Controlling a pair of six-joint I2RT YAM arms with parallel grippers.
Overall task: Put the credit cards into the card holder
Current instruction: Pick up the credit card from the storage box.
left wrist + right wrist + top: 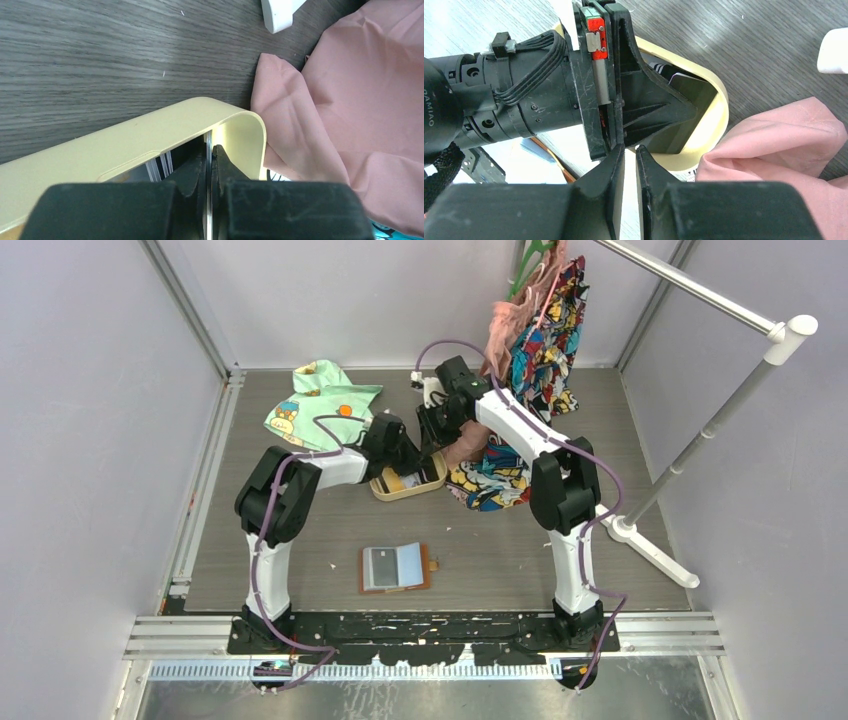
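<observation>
The brown card holder [396,587] lies open on the table near the front, with a grey card [380,566] and a light blue card [409,562] on its inner side. My left gripper [400,468] reaches into the tan tray [384,491]. In the left wrist view it [210,150] is shut on a thin card [208,165] seen edge-on, inside the tray's corner [150,125], with other cards [161,169] standing beside it. My right gripper [433,445] hovers just above the tray [720,107] and the left gripper. It [630,149] is empty, its jaws a thin gap apart.
Pink cloth [350,100] touches the tray's right side and also shows in the right wrist view [774,145]. Colourful garments [545,340] hang from a white rack [700,440] at the back right and drape onto the table. A green garment [315,400] lies at the back left.
</observation>
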